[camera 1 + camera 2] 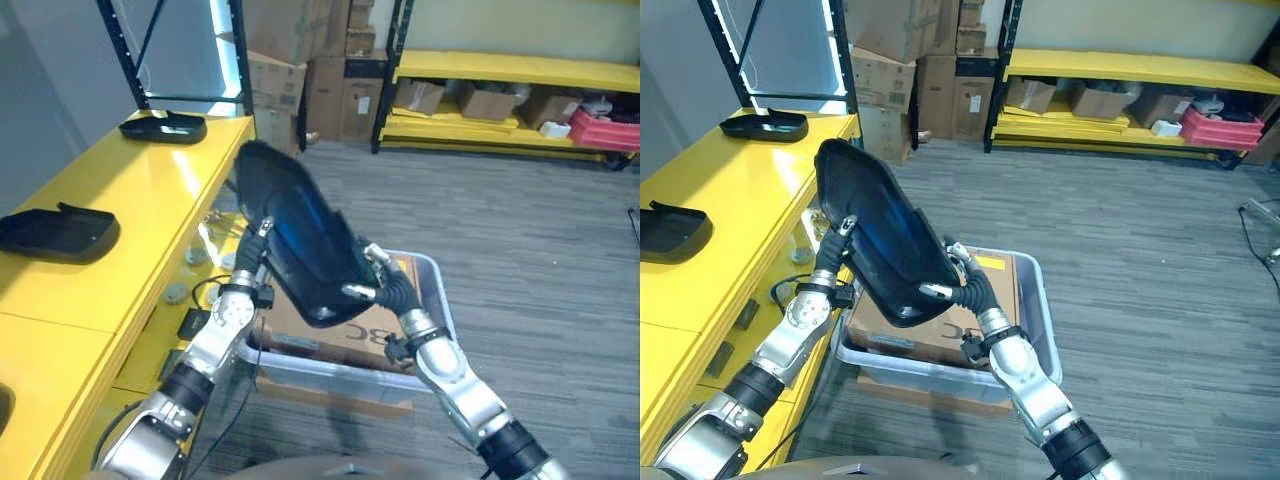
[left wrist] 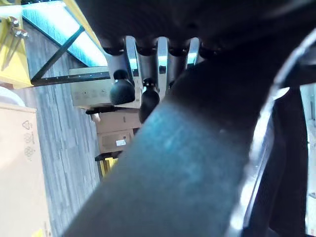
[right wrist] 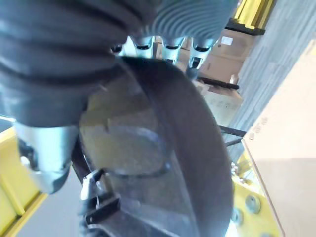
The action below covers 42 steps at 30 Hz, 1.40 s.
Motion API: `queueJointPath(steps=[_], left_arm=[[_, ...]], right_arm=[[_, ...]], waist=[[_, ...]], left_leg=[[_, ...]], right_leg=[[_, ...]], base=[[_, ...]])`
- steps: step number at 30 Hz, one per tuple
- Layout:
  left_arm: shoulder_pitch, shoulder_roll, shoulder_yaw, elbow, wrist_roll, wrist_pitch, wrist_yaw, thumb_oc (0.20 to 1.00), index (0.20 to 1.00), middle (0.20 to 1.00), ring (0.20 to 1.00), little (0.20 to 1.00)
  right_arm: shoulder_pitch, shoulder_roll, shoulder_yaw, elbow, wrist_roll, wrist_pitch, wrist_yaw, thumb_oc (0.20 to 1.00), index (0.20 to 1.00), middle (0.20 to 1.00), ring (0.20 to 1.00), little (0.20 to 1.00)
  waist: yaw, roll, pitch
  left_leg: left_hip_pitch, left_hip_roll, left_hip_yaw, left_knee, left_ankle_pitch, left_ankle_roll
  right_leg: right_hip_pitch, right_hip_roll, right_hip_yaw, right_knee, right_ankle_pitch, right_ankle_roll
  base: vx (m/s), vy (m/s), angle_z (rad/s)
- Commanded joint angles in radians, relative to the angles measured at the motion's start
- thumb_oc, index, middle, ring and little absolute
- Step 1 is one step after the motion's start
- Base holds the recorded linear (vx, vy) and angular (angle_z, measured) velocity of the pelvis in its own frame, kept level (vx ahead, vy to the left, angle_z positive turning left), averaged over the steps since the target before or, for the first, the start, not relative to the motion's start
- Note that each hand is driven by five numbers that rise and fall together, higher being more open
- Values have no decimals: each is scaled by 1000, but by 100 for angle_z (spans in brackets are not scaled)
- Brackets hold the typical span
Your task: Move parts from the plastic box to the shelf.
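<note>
A large glossy black part (image 1: pixel 300 240) is held up in the air between both hands, tilted, above the clear plastic box (image 1: pixel 437 290). My left hand (image 1: pixel 254 262) grips its left side, next to the yellow shelf (image 1: pixel 130 200); its fingers (image 2: pixel 121 89) curl over the part's edge (image 2: pixel 197 148). On the lower right end my right hand (image 1: pixel 386 281) is opening. A brown cardboard carton (image 1: pixel 350 335) lies in the box.
Two more black parts (image 1: pixel 60 232) (image 1: pixel 163 127) lie on the yellow shelf top at the left. A black rack post (image 1: pixel 125 55) stands behind it. Stacked cartons (image 1: pixel 300 60) and a second yellow rack (image 1: pixel 520 70) line the far wall across grey carpet (image 1: pixel 530 240).
</note>
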Motion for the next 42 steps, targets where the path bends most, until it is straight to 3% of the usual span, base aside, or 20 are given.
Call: queueJointPath(steps=[1,5,11,13,16,17,19,23,29,33,36,39,40,41,42], left_arm=[[-165,-28,-10,54,98,-48,-16,200,200,200,200,200],[-145,-20,16,111,145,-40,-10,200,200,200,200,200],[-122,-16,29,180,225,-38,3,200,200,200,200,200],[-122,-4,27,184,285,-57,31,200,200,200,200,200],[-52,14,73,93,225,-100,27,200,200,200,200,200],[-50,16,74,91,225,-99,26,200,200,200,200,200],[69,60,127,-76,172,-140,-33,200,200,200,200,200],[184,97,204,-205,111,-167,-107,200,200,200,200,200],[273,104,273,-407,0,-193,-207,200,200,200,200,200],[283,161,292,-566,0,-202,-241,200,200,200,200,200],[274,183,328,-617,26,-207,-205,200,200,200,200,200],[264,198,347,-649,62,-204,-186,200,200,200,200,200],[258,214,354,-652,96,-206,-177,200,200,200,200,200],[257,214,354,-652,97,-206,-176,200,200,200,200,200],[241,234,361,-669,126,-212,-170,200,200,200,200,200]], right_arm=[[13,18,-62,-87,-20,-73,-1,1000,1000,1000,1000,1000],[108,42,-190,4,-13,-81,-38,1000,1000,1000,1000,1000],[160,79,-259,210,-77,-81,-100,1000,1000,1000,1000,1000],[158,111,-258,414,-94,-77,-131,1000,1000,1000,1000,1000],[137,160,-232,726,-88,-28,-117,1000,1000,1000,1000,1000],[135,160,-230,729,-87,-30,-117,1000,1000,1000,1000,1000],[120,208,-240,935,-36,6,-72,1000,1000,1000,1000,1000],[106,263,-244,1150,-2,47,-5,1000,1000,1000,1000,1000],[24,294,-225,1372,-56,113,65,1000,1000,1000,1000,1000],[-74,281,-126,1448,-252,175,97,1000,1000,1000,1000,1000],[-115,254,-167,1424,-220,171,60,1000,1000,1000,1000,1000],[-135,229,-219,1425,-179,172,33,1000,1000,1000,1000,1000],[-133,225,-231,1425,-173,171,28,1000,1000,1000,1000,1000],[-134,225,-231,1425,-173,171,28,1000,1000,1000,1000,1000],[-119,221,-218,1430,-205,181,46,1000,1000,1000,1000,1000]], waist=[[20,-8,-26],[7,-4,-26],[-5,0,-24],[-8,3,-19],[4,4,1],[2,4,1],[27,7,19],[56,12,26],[107,21,44],[191,48,110],[216,64,143],[222,66,140],[219,67,139],[218,66,138],[201,69,116]], left_leg=[[83,49,-14,14,-117,-25],[83,49,-11,14,-117,-26],[86,49,-5,15,-121,-26],[84,49,-7,14,-121,-26],[73,49,-13,17,-116,-28],[72,49,-13,17,-116,-28],[61,50,-25,20,-112,-31],[61,56,-38,15,-108,-35],[39,64,-86,44,-105,-43],[-74,67,-200,75,-44,-69],[-180,36,-276,65,29,-96],[-233,8,-215,91,25,-73],[-228,8,-155,114,7,-60],[-233,7,-156,116,10,-58],[-181,44,11,118,-43,-49]], right_leg=[[-98,-14,14,81,-12,38],[-98,-15,13,83,-12,40],[-98,-14,18,82,-13,41],[-104,-14,20,84,-12,42],[-112,-14,20,86,-11,40],[-112,-14,19,86,-11,40],[-116,-14,11,85,-11,38],[-107,-11,-1,80,-15,32],[-85,-3,-35,74,-27,16],[-96,10,-132,56,-32,-15],[-138,-3,-228,38,-21,-17],[-173,-37,-313,52,-19,-11],[-173,-44,-342,65,-26,-13],[-176,-45,-343,66,-23,-13],[-139,-56,-439,54,-42,-20]], base=[[0,0,0],[0,0,0],[-2,-3,-6],[-6,-3,-2],[-46,-21,0],[-58,-32,-1],[-44,-36,3],[-4,-43,12],[2,-81,23],[-173,-169,85],[-229,-58,116],[-158,-37,122],[-68,-41,102],[-79,-32,115],[-51,-8,141]])
